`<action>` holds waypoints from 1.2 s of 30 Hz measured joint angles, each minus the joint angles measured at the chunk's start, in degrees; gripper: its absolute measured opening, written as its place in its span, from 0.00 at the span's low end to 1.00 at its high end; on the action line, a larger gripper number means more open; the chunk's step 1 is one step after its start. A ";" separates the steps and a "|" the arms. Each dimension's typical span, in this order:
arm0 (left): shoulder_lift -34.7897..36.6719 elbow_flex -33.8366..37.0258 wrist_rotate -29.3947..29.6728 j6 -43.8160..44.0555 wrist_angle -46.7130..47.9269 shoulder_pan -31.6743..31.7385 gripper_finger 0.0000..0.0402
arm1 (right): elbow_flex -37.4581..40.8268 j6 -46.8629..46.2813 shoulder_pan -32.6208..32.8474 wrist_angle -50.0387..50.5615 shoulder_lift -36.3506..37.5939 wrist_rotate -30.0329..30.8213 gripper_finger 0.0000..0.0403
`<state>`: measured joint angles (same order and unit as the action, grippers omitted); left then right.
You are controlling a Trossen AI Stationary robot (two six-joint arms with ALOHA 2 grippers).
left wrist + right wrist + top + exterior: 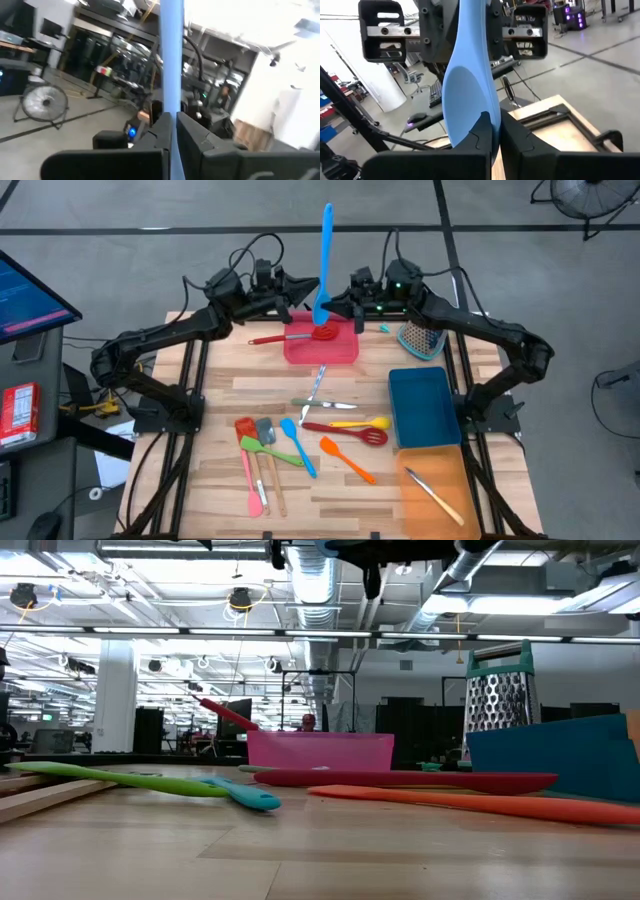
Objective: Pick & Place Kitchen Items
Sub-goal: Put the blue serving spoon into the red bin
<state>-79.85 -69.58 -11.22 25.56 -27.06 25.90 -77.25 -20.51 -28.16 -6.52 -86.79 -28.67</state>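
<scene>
We have the light blue spoon held up in the air over the far middle of the table, just above the far edge of the red tray. Both grippers are on it. The left gripper is pressed together on the slim handle, as the left wrist view shows with the blue shaft running straight up out of its fingers. The right gripper is pinched shut on the bowl end, its fingers closing on the lower edge of the broad blue blade.

We judge the spoon light, probably plastic or silicone, fairly stiff along the handle but perhaps a little springy at the bowl. Its smooth surface looks slippery, so a pinch on the thin flat edge could let it twist. The handle near the bowl seems to us the surest place to take hold.

Its long axis stands close to upright, seen from above running toward the far side, handle tip topmost and bowl lowest between the two grippers.

Most of the other utensils lie flat on the near middle of the table.
</scene>
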 joint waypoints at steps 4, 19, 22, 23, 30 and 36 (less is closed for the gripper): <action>0.01 -0.02 -6.04 -3.69 3.98 1.54 0.08 | 0.07 0.94 -0.84 8.33 3.42 0.19 0.01; 0.00 -0.02 -12.22 -8.51 18.42 5.14 0.42 | 0.07 17.35 -2.88 48.29 11.07 5.53 0.00; 0.00 -0.02 -13.43 -3.34 17.77 6.83 0.47 | 0.07 18.53 -1.63 50.79 10.64 7.92 0.00; 0.00 -0.02 -13.67 -2.04 17.49 7.25 0.48 | 0.07 18.93 -1.28 51.09 10.55 8.42 0.00; 1.07 -0.02 -19.65 0.49 18.30 10.68 0.55 | 0.00 20.58 0.81 55.83 10.63 9.39 0.00; 2.18 -0.04 -28.05 0.52 18.73 14.10 0.56 | 0.02 22.58 0.77 65.43 10.63 12.35 0.00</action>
<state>-77.67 -69.63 -39.26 26.08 -8.32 40.00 -77.23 2.07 -27.40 58.91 -76.16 -16.32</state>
